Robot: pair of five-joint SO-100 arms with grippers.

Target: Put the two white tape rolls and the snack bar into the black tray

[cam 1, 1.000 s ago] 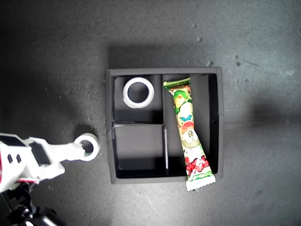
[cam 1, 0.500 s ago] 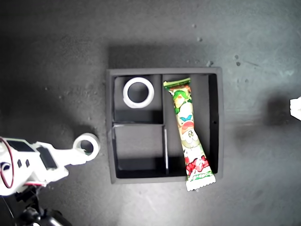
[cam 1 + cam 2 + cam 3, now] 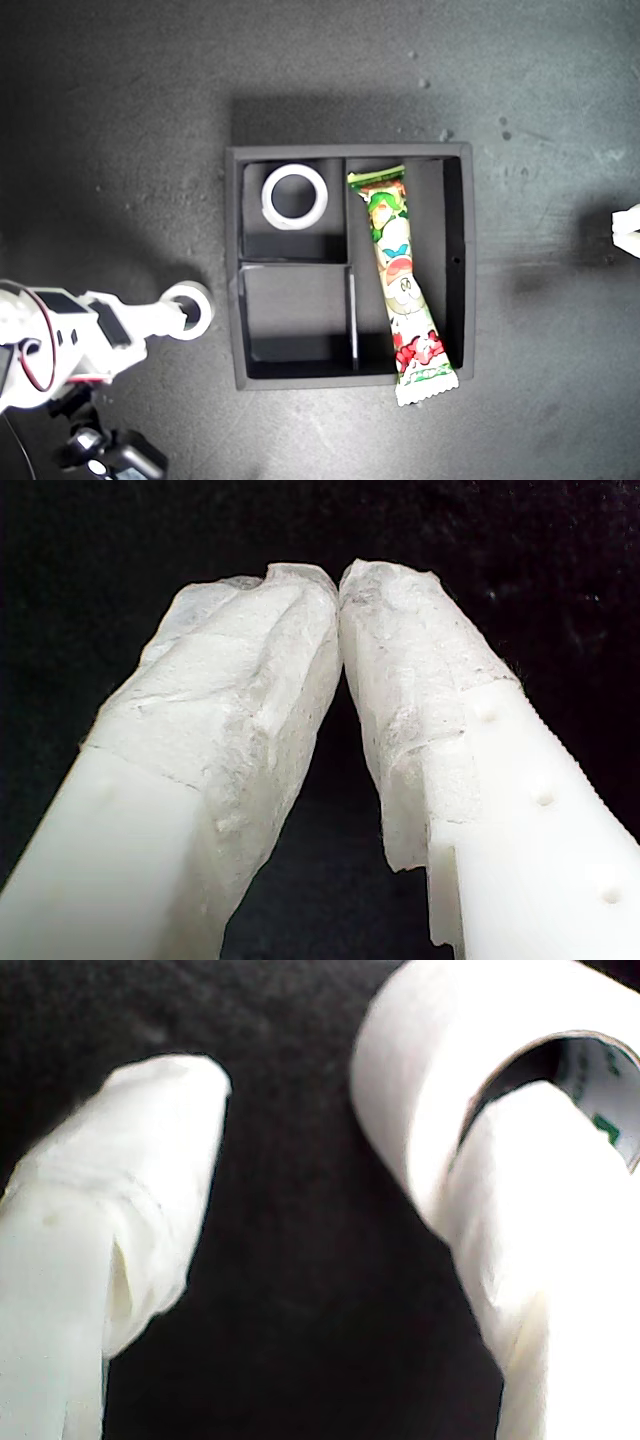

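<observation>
Thick roll (image 3: 188,309) on the mat outside the tray (image 3: 232,300), just beside its wall. One finger (image 3: 530,1260) of my second gripper (image 3: 172,313) sits inside the roll's hole, the other outside, jaws wide apart, not clamped; only the second wrist view shows this. Beyond that gripper, thin roll (image 3: 295,196) in a small compartment, bar (image 3: 401,280) in the long one, end overhanging. My first gripper (image 3: 340,580): tips touching, nothing held

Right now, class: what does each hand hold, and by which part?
First hand: shut on nothing. Second hand: open, one finger through the roll's hole, wall not clamped.
</observation>
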